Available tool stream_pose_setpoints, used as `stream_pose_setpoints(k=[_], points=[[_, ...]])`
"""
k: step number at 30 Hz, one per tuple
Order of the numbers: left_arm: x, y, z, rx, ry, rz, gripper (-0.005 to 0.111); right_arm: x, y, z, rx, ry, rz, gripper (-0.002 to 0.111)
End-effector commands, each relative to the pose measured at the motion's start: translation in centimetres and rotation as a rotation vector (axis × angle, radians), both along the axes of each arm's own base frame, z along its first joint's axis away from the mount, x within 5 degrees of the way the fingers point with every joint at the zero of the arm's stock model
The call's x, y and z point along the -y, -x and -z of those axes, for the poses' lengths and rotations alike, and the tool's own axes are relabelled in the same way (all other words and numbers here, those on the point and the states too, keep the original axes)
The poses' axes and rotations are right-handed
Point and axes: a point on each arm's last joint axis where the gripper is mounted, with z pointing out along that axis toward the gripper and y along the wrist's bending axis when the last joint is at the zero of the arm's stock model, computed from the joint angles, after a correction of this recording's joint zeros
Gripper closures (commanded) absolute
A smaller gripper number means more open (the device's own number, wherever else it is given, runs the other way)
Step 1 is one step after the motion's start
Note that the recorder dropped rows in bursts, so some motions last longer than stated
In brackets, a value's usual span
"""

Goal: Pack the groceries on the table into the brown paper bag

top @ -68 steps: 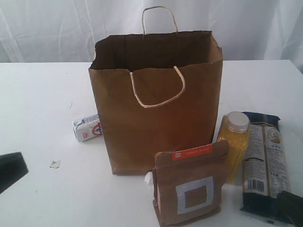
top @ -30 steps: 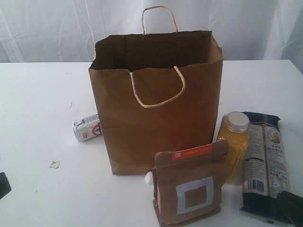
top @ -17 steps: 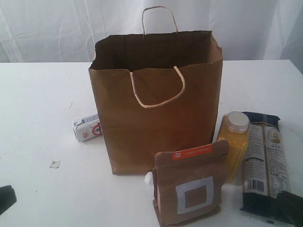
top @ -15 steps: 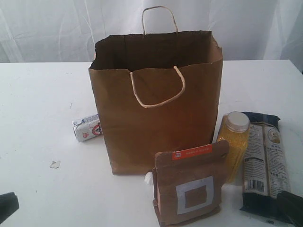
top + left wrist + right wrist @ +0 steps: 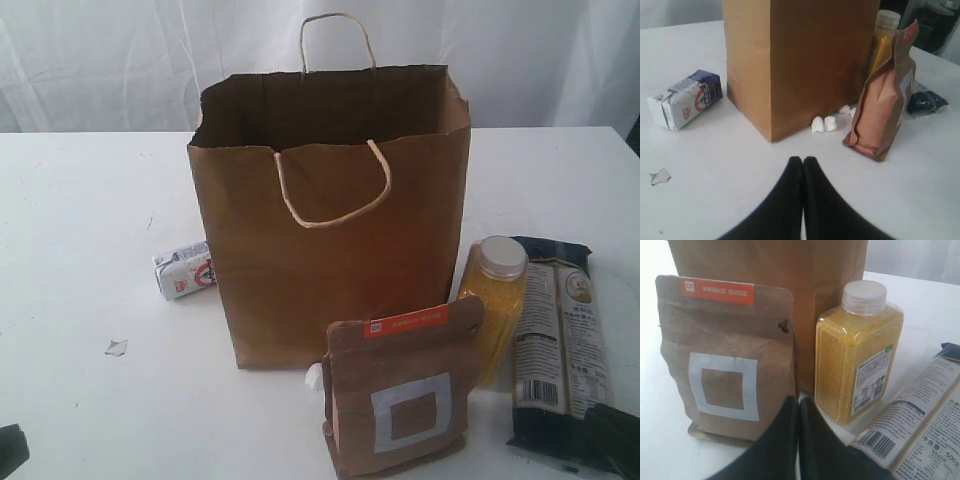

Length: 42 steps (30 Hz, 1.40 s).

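The brown paper bag [image 5: 330,230] stands open and upright mid-table [image 5: 80,200]. A small white-blue carton [image 5: 184,269] lies at its left foot. In front of the bag stands a brown pouch with a white square [image 5: 400,395]. To the pouch's right are a yellow-grain bottle [image 5: 492,305] and a long dark-blue packet [image 5: 558,345] lying flat. My left gripper [image 5: 803,161] is shut and empty, well above the table, short of the bag's corner [image 5: 771,135]. My right gripper [image 5: 798,402] is shut and empty, its tips pointing between the pouch [image 5: 725,355] and the bottle [image 5: 857,355].
Small white lumps [image 5: 823,123] lie at the bag's base beside the pouch. A torn scrap [image 5: 116,347] lies on the table left of the bag. A white curtain hangs behind the table.
The dark tip of my left arm has slid down toward the lower left corner of the exterior view. Bag and groceries have not moved.
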Motion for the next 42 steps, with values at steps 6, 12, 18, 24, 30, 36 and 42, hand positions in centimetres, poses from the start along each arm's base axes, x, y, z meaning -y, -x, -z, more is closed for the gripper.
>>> stream_pose_setpoints(k=[6,12,18,24,30,36,42], points=[[-0.05,0.16,0.27,0.057,-0.071,0.029,0.107,0.01,-0.02,0.06,0.006,-0.006,0.005,0.108],[-0.06,0.21,0.46,0.064,-0.107,0.040,0.107,0.01,-0.02,0.06,0.006,-0.006,0.005,0.108],[-0.06,0.21,0.46,0.064,-0.107,0.040,0.107,0.01,-0.02,0.06,0.006,-0.006,0.005,0.108],[-0.06,0.21,0.46,0.064,-0.107,0.040,0.107,0.01,-0.02,0.06,0.006,-0.006,0.005,0.108],[-0.06,0.21,0.46,0.064,-0.107,0.040,0.107,0.01,-0.02,0.06,0.006,-0.006,0.005,0.108],[-0.06,0.21,0.46,0.064,-0.107,0.040,0.107,0.01,-0.02,0.06,0.006,-0.006,0.005,0.108],[-0.06,0.21,0.46,0.064,-0.107,0.040,0.107,0.01,-0.02,0.06,0.006,-0.006,0.005,0.108]])
